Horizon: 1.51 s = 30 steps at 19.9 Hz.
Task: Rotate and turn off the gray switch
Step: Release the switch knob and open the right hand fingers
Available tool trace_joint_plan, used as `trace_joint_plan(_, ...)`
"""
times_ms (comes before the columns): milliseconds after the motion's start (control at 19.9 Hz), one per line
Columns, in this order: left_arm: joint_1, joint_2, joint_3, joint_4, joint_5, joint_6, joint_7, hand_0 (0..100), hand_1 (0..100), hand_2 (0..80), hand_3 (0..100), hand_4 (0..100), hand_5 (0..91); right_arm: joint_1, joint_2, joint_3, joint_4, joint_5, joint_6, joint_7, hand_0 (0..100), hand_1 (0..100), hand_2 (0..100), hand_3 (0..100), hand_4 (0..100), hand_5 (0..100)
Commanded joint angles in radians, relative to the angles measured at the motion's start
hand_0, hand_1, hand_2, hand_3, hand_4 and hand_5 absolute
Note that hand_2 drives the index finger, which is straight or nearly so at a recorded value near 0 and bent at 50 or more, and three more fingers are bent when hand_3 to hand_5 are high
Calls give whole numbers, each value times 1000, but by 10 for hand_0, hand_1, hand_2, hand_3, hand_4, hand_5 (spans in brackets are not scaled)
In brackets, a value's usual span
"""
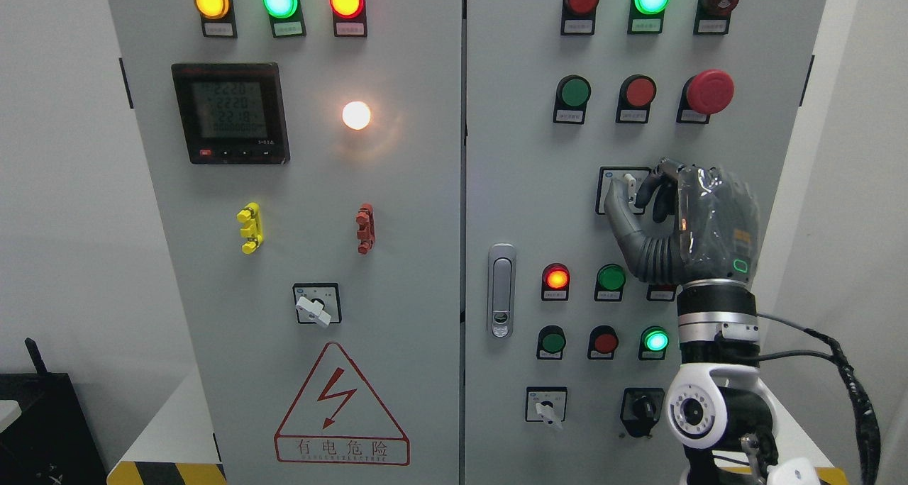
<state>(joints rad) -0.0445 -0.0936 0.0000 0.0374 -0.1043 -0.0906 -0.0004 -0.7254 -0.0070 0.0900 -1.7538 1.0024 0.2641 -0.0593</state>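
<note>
So the right hand (699, 219) was up on the right door of the electrical cabinet (525, 152), its arm coming in from the bottom right corner. Thumb and fingers (642, 191) were curled in around the little gray switch (628, 185), pinching its white knob, so it had hold of it. That switch sat on a black-framed plate about midway up the right door, near the middle of its width, just below the row with the big red mushroom button (709, 91).

Below the hand were small indicator lamps, one red lamp (556, 278) lit and one green lamp (655, 341) lit, and along the bottom edge another white-knob selector (547, 408) plus a black selector (643, 408).

A door handle (501, 290) sat at the right door's left edge. On the left door: a digital meter (230, 113), a glowing white lamp (356, 115), and a lightning warning triangle (342, 405) by the bottom edge.
</note>
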Motion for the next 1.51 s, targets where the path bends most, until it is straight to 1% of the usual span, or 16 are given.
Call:
trace_joint_plan(0,0,0,32,-1,0,0,0,120,389,0,0,0,0,1,-28,-4,-3,-1,1,-7,524,419,725,950,895,1000)
trace_joint_plan(151,0,0,32,1,0,0,0,120,389,0,0,0,0,3,-28,-3,-4,-1,1,-8,524,419,725,950,895,1000)
trace_joint_plan(401,0,0,32,-1,0,0,0,120,389,0,0,0,0,7,-28,-6,-9,-4,-6,-33,529,411,727,951,896,1000)
trace_joint_plan(502,0,0,32,-1,0,0,0,120,389,0,0,0,0,9,-25,-7,-12,-7,-9,-48,549,358,730,951,896,1000)
trace_joint_plan(703,0,0,32,-1,0,0,0,120,389,0,0,0,0,50,-27,-6,-59,-8,-14,-53,496,344,731,952,896,1000)
trace_joint_plan(753,0,0,32,-1,0,0,0,120,389,0,0,0,0,60,-27,-7,-70,-10,-25,-59,482,341,731,952,897,1000)
trace_joint_plan(1004,0,0,32,-1,0,0,0,120,389,0,0,0,0,95,-25,-13,-110,-11,-129,-125,448,335,715,949,893,1000)
trace_joint_plan(1154,0,0,32,1,0,0,0,120,389,0,0,0,0,136,-31,-16,-134,-11,-209,-174,427,316,635,916,885,1000)
trace_joint_plan(1254,0,0,32,1,0,0,0,120,389,0,0,0,0,179,-44,-19,-165,-11,-258,-188,409,314,553,919,866,943)
trace_joint_plan(1305,0,0,32,1,0,0,0,120,389,0,0,0,0,199,-50,-21,-177,-11,-276,-188,401,317,524,883,830,873)
trace_joint_plan(1355,0,0,32,1,0,0,0,120,389,0,0,0,0,214,-53,-27,-184,-11,-292,-188,396,318,493,837,770,775)
trace_joint_plan(1405,0,0,32,-1,0,0,0,120,389,0,0,0,0,228,-54,-32,-187,-11,-307,-189,394,318,485,828,741,734)
trace_joint_plan(1455,0,0,32,1,0,0,0,120,389,0,0,0,0,241,-56,-38,-188,-11,-331,-192,391,319,444,727,589,541)
